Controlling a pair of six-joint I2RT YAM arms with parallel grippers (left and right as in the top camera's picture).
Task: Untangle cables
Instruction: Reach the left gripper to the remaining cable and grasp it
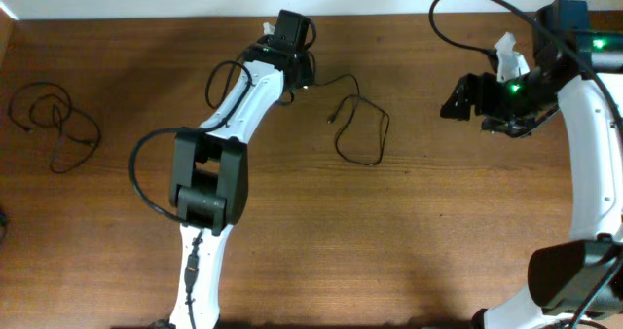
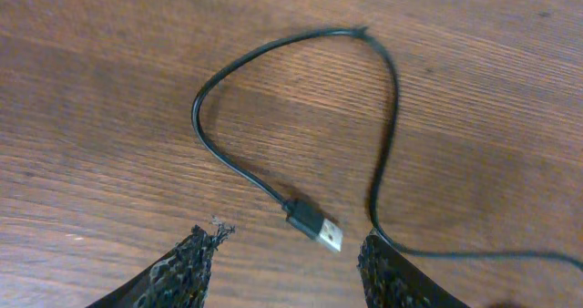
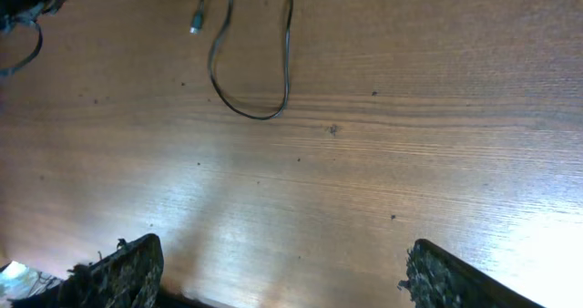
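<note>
Over the table [image 1: 438, 241], overhead: we see the left gripper [image 1: 300, 74] at the far edge, beside the near cable [image 1: 362, 127]. The second cable [image 1: 54, 125] is well apart, far left. The right gripper [image 1: 462, 100] is off to the right.
Left wrist: jaws apart, nothing clamped. The plug [image 2: 315, 224] lies between the fingers [image 2: 196, 258], with a strand just beside the other finger.
Right wrist: jaws wide and empty, with the near cable up ahead.
Tip: we'd pinch the plug alone, keep that strand out, and lift slowly.

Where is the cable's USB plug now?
In the left wrist view, the USB plug lies on the table between the fingertips of the left gripper, ending the looped cable.
</note>
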